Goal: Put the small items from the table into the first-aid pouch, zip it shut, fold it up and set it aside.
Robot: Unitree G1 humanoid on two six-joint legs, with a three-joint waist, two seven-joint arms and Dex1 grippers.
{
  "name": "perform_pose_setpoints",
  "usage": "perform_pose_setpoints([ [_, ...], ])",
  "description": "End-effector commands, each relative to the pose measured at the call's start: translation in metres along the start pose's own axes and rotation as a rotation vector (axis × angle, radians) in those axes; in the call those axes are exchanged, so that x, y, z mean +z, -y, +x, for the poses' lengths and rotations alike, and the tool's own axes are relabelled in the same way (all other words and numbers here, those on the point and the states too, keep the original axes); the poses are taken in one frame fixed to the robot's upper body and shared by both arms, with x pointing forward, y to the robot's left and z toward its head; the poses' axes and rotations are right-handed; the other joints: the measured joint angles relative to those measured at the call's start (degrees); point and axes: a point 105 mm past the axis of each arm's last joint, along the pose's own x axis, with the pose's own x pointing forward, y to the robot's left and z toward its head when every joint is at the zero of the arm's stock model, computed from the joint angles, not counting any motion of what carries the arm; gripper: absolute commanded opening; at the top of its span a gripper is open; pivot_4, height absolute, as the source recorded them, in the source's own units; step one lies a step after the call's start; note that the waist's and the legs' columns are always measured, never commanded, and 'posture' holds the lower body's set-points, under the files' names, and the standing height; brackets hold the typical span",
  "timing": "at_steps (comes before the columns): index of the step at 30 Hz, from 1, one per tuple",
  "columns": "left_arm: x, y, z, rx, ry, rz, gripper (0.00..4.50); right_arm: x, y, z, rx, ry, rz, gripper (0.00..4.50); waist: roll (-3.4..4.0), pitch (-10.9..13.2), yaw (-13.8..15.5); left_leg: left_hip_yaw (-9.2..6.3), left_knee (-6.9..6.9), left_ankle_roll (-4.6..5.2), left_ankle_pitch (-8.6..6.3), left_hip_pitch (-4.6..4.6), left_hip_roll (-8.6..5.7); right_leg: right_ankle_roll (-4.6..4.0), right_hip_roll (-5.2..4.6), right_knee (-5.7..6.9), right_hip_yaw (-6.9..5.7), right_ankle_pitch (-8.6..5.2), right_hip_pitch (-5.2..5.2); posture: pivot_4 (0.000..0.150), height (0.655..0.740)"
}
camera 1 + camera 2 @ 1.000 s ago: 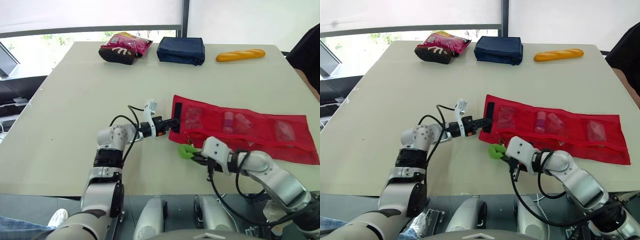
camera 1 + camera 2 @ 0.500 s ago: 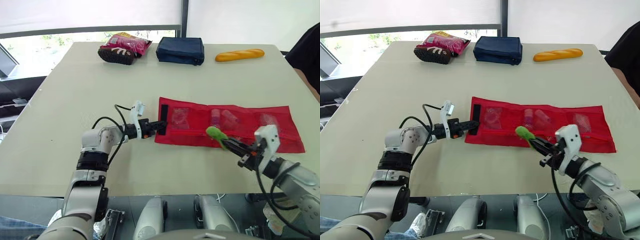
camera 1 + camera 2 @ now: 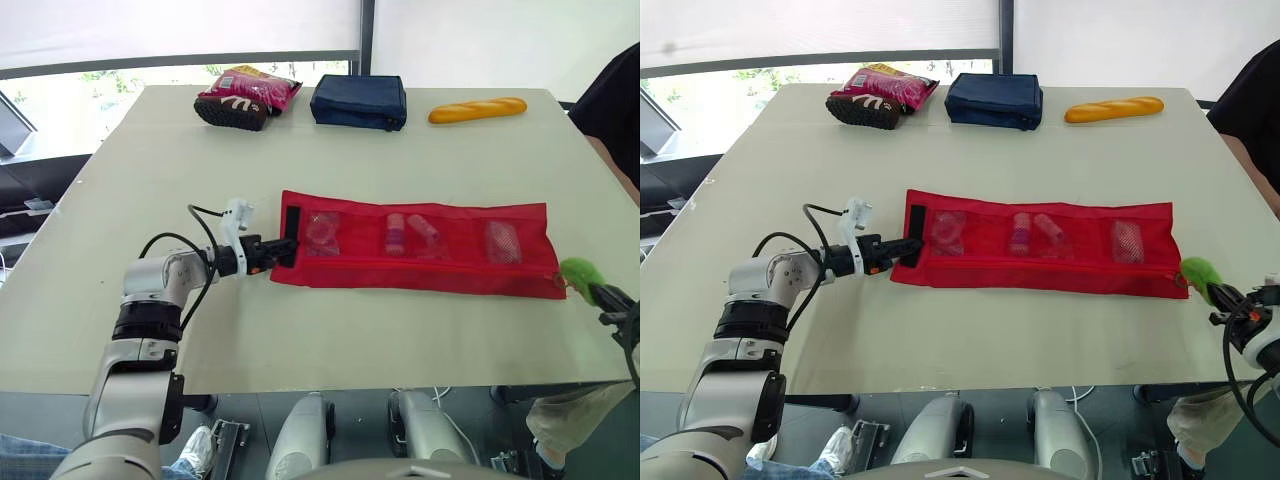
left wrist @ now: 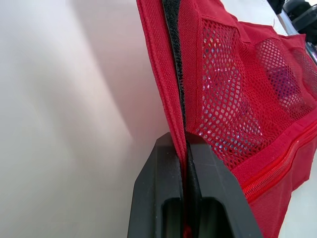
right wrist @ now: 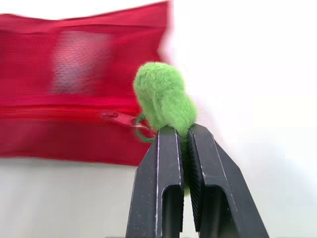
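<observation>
The right tool [image 5: 184,131] is pinching the green pull [image 5: 163,96]; the left tool [image 4: 184,138] is gripping the pouch [image 3: 430,272] end. Level, opposite tension is probably helping.

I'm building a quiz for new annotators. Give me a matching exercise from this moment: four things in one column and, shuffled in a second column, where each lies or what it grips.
1. left tool
2. right tool
3. baguette
4. navy blue bag

a. at the table's far edge, between the pink snack bag and the baguette
b. shut on the green pompom zipper pull
c. shut on the red mesh pouch's end with the black strip
d. at the far edge, right of the navy blue bag

Pairs: 1-c, 2-b, 3-d, 4-a.
</observation>
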Motion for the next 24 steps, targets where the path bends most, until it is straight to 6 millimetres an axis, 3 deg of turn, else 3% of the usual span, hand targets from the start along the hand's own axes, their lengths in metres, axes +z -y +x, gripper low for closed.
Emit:
perform_pose_setpoints([
  [1, 0.009, -0.023, -0.021, 0.128, 0.022, 0.026, 0.00, 0.013, 0.038, -0.007, -0.205, 0.027, -0.056, 0.07, 0.00, 0.0, 0.0, 0.01, 0.00, 0.00, 0.00, 0.00, 0.00, 0.00, 0.00, 0.00, 0.01, 0.00, 0.00, 0.150, 0.7105],
  [11, 0.011, -0.022, -0.022, 0.131, 0.032, 0.029, 0.00, 0.026, 0.045, -0.004, -0.274, 0.089, -0.082, 0.07, 0.02, 0.0, 0.1, 0.04, 0.00, 0.00, 0.00, -0.04, -0.01, 0.02, -0.01, 0.01, 0.02, 0.01, 0.00, 0.150, 0.7105],
  [14, 0.011, -0.022, -0.023, 0.132, 0.034, 0.030, 0.00, 0.029, 0.034, -0.004, -0.183, 0.105, -0.045, 0.07, 0.02, 0.0, 0.2, 0.03, 0.00, 0.00, 0.00, -0.06, -0.01, 0.02, -0.01, 0.00, 0.00, 0.01, 0.00, 0.150, 0.7105],
  [15, 0.012, -0.023, -0.023, 0.137, 0.036, 0.032, 0.00, 0.030, 0.026, -0.005, -0.117, 0.101, -0.027, 0.72, 0.02, 0.0, 0.2, 0.04, 0.00, 0.00, 0.00, -0.07, -0.01, 0.02, -0.01, 0.00, -0.01, 0.02, -0.01, 0.150, 0.7105],
  [22, 0.010, -0.028, -0.040, 0.164, 0.021, 0.050, 0.00, 0.044, 0.000, -0.016, 0.075, 0.148, -0.038, 3.98, 0.04, 0.0, -0.6, -0.01, -0.02, 0.01, 0.00, 0.01, 0.06, 0.01, 0.02, 0.00, 0.03, 0.00, 0.00, 0.150, 0.7105],
  [23, 0.010, -0.030, -0.044, 0.179, 0.016, 0.064, 0.00, 0.045, -0.009, -0.018, 0.120, 0.157, -0.036, 4.39, 0.04, 0.0, -0.7, -0.01, -0.05, 0.00, 0.00, 0.02, 0.07, 0.01, 0.02, 0.01, 0.03, 0.00, 0.00, 0.150, 0.7105],
  [24, 0.010, -0.032, -0.048, 0.188, 0.014, 0.074, 0.00, 0.044, -0.017, -0.019, 0.165, 0.155, -0.029, 4.47, 0.04, 0.0, -0.8, -0.01, -0.07, 0.00, 0.00, 0.03, 0.08, 0.01, 0.02, 0.01, 0.03, 0.00, 0.00, 0.150, 0.7105],
])
